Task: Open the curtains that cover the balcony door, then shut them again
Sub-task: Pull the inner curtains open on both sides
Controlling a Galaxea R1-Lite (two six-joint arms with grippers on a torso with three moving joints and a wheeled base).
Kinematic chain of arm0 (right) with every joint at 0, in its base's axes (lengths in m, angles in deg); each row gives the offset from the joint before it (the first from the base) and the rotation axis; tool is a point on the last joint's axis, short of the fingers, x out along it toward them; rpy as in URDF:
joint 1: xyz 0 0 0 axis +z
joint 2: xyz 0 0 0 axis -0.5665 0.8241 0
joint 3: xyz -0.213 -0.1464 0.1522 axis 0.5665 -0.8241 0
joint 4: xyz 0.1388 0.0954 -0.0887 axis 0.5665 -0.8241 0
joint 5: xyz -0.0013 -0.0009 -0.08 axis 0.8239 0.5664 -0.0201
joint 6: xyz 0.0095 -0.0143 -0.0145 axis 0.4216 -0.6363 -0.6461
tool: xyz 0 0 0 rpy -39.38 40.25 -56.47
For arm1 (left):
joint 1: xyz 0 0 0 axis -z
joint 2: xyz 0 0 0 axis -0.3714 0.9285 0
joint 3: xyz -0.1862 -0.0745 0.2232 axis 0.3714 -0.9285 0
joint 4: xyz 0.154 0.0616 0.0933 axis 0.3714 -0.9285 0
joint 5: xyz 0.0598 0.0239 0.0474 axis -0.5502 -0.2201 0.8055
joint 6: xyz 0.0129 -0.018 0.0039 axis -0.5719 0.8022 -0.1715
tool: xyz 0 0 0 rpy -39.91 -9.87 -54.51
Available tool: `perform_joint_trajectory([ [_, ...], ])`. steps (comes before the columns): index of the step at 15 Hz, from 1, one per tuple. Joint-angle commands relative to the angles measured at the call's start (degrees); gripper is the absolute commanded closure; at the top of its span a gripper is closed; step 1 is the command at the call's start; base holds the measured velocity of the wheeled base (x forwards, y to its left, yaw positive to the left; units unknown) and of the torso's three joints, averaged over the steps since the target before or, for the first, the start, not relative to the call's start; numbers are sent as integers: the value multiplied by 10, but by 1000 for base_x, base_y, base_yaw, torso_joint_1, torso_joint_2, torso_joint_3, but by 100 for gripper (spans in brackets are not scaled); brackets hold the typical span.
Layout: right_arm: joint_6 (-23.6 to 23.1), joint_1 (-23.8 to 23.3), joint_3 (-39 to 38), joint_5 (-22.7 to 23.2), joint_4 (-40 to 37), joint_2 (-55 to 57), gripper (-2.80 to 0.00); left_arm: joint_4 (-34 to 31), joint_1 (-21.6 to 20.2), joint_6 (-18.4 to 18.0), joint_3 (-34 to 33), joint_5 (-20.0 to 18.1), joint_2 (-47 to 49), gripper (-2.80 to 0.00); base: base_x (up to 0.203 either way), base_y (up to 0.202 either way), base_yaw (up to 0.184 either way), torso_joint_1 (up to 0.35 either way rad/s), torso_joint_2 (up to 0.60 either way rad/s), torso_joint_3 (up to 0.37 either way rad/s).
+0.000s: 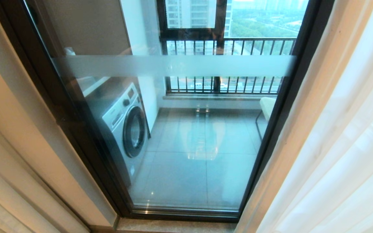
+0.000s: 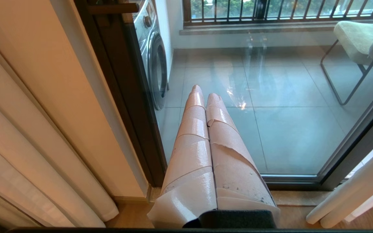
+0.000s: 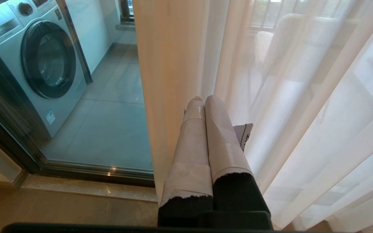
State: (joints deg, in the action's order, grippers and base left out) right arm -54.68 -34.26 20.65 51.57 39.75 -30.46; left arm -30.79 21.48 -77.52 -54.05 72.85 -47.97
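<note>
The balcony door [image 1: 189, 155] fills the middle of the head view: a glass pane in a dark frame, crossed by a frosted band [image 1: 173, 65]. The sheer white curtains [image 1: 338, 145] hang bunched at the right and leave this pane uncovered. Neither gripper shows in the head view. In the left wrist view my left gripper [image 2: 205, 92] is shut and empty, its tape-wrapped fingers pointing at the glass [image 2: 287, 129]. In the right wrist view my right gripper [image 3: 204, 98] is shut with nothing between its fingers, just in front of the curtain's cream hemmed edge [image 3: 160, 97].
Beige fabric folds [image 1: 5, 181] hang left of the door frame. Behind the glass stand a washing machine [image 1: 126, 126], a chair [image 2: 358, 42] and a black-barred railing [image 1: 231, 45]. A stone threshold [image 1: 173, 226] runs under the door.
</note>
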Motion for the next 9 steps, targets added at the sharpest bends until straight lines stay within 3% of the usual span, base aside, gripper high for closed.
perform_joint_trajectory([
  [1,-6,0,0,0,0,0,0,0,0,0,0,0,1,0,0,0,0,0,0,0],
  [4,-54,0,0,4,-1,0,0,0,0,0,0,0,1,0,0,0,0,0,0,0],
  [9,-61,2,16,24,31,88,0,0,0,0,0,0,1,0,0,0,0,0,0,0],
])
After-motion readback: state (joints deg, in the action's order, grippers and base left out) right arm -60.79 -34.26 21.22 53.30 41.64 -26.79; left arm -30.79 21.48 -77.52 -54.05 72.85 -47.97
